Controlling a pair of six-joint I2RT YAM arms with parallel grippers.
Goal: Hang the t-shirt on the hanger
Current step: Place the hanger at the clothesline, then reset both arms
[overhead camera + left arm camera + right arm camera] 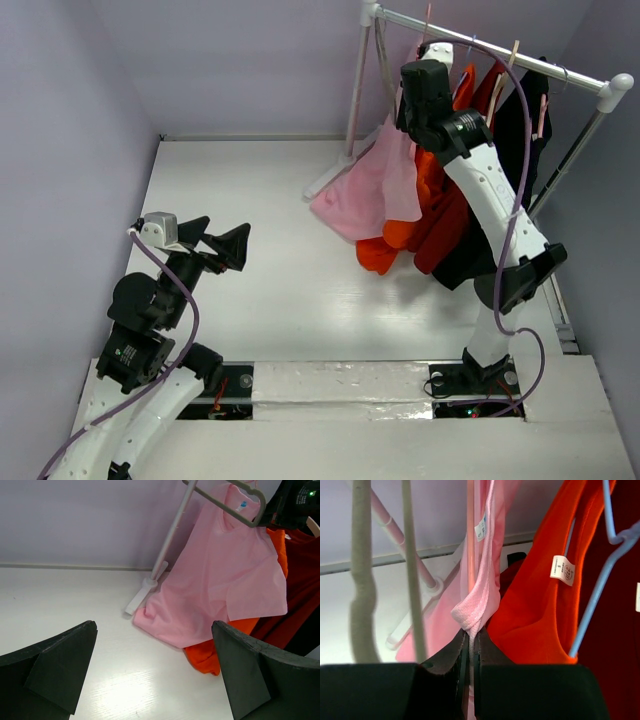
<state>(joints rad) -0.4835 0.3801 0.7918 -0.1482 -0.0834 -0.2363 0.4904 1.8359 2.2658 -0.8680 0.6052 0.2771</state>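
Observation:
The light pink t-shirt [375, 190] hangs at the rack's left end, its hem bunched on the table. It also shows in the left wrist view [220, 580]. My right gripper [418, 62] is raised to the rail and shut on a fold of the t-shirt's neck edge [479, 605]; its jaws [470, 637] pinch the fabric. A thin pale pink hanger bar [470, 530] runs up just beside that fold, and its hook [427, 22] is at the rail. My left gripper [215, 240] is open and empty, high over the table's left side [155, 670].
The white clothes rack [500, 48] stands at the back right, its foot [330, 180] on the table. An orange shirt [420, 200], a dark red shirt [450, 235] and a black garment [520, 130] hang beside the t-shirt. A thick grey-beige hanger [362, 580] and a blue hanger [600, 580] flank my right gripper.

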